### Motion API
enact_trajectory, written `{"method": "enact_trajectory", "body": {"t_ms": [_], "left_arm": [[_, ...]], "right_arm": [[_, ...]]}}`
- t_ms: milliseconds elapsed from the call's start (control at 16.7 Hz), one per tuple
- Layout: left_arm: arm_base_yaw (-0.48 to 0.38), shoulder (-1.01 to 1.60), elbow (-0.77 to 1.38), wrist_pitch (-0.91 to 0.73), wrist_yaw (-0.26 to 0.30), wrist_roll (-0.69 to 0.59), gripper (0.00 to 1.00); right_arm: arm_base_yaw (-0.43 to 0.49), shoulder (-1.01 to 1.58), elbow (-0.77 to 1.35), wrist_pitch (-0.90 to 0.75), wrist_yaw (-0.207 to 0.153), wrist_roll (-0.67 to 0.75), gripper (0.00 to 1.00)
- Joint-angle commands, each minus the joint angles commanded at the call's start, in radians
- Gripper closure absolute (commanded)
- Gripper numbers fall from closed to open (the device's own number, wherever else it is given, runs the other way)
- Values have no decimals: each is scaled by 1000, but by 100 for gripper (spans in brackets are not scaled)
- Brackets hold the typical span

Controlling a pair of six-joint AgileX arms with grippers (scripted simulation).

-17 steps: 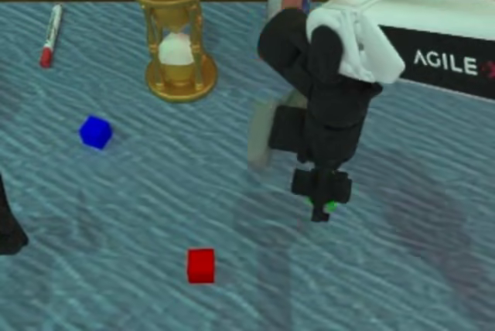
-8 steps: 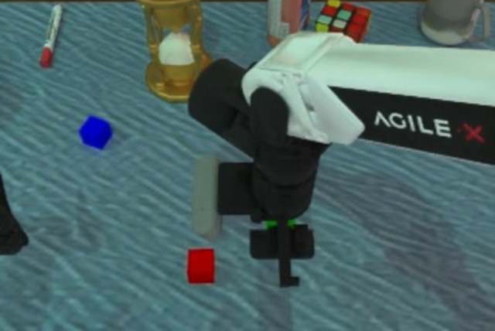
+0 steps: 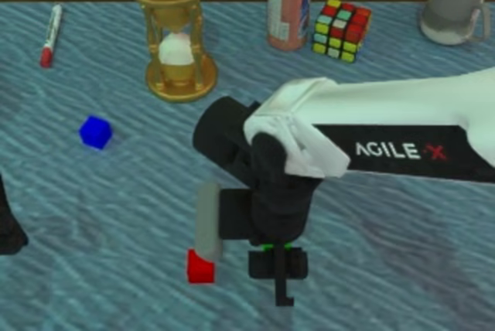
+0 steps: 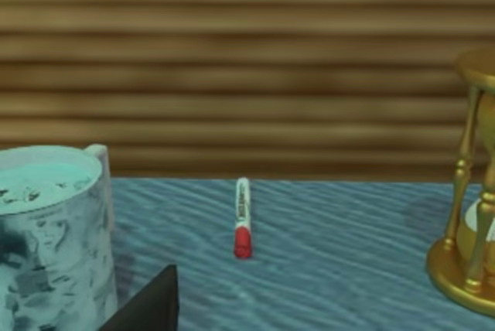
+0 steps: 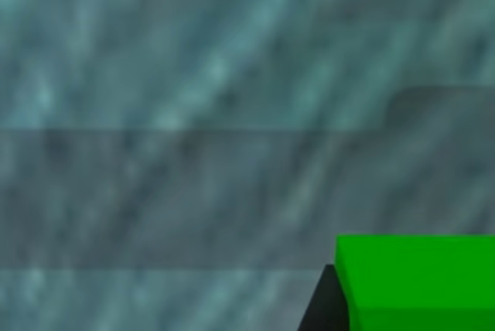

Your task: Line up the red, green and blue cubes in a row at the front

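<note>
Our right arm (image 3: 402, 126) has a white shell lettered AGILE X, a black wrist, a grey side block and black fingers (image 3: 285, 288).

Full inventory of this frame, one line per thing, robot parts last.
red cube: 1, red, front centre, partly under the right arm
green cube: 1, green, in the right gripper
blue cube: 1, blue, left side
marker: 1, white and red, back left
hourglass: 1, gold, back
can: 1, pink and white, back centre
puzzle cube: 1, multicoloured, back
mug: 1, grey, back right
table: 1, blue-grey
right gripper: front centre, beside red cube
left arm: parked, left edge
</note>
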Motion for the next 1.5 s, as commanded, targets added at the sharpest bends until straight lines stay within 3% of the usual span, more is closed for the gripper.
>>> {"method": "enact_trajectory", "body": {"t_ms": [360,1140,1500], "left_arm": [[0,0,0,0,0,0,0],[0,0,0,0,0,0,0],[0,0,0,0,0,0,0]], "right_arm": [[3,23,-36,50,1,-2,100],[3,23,-36,50,1,-2,2],[3,23,-36,50,1,-2,0]]}}
